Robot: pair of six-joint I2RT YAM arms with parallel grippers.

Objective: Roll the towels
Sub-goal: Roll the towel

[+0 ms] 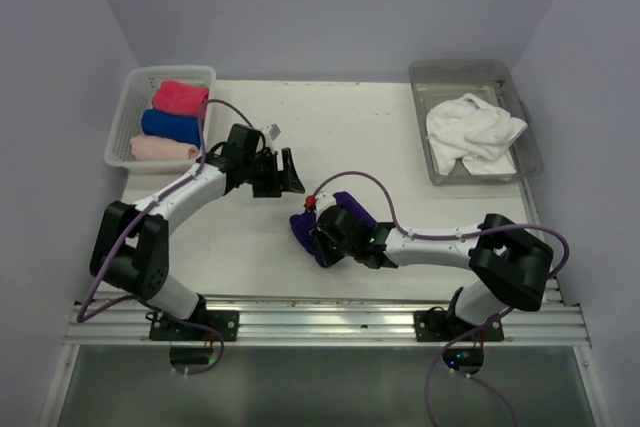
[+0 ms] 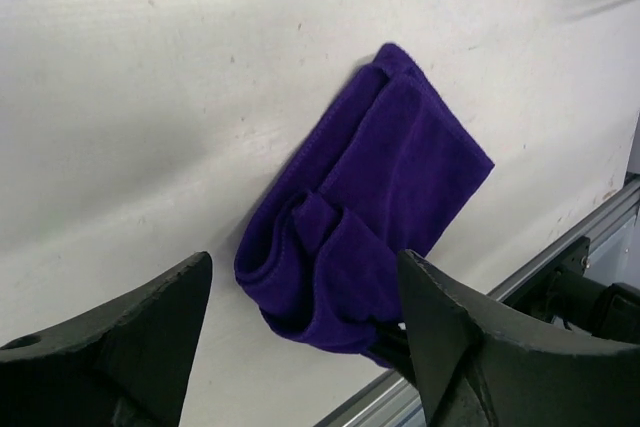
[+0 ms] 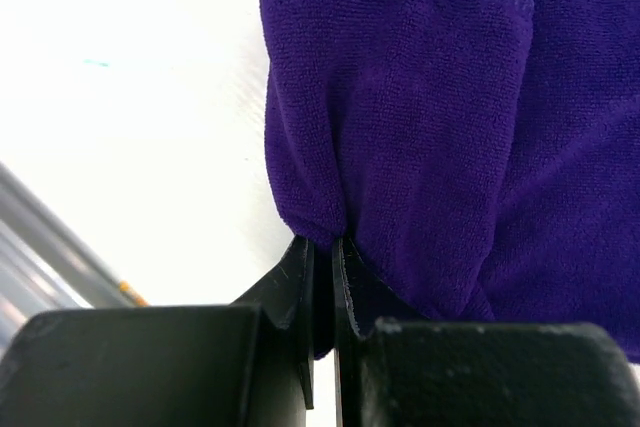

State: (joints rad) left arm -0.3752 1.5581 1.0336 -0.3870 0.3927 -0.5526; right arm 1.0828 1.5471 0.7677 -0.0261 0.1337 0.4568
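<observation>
While my right gripper (image 3: 322, 247) pinches a fold of the purple towel (image 3: 420, 127) near the front edge of the table (image 1: 380, 147), apparently anchoring it for rolling, my left gripper (image 1: 283, 173) hovers nearby, jaws spread, empty.

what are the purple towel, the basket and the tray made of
Purple towel: soft matte cloth, likely microfibre or terry; a fine pile and a stitched hem show. Basket: white plastic by the look, with moulded lattice walls. Tray: grey with a slight sheen and thin raised walls; whether it is metal or plastic cannot be told.
</observation>
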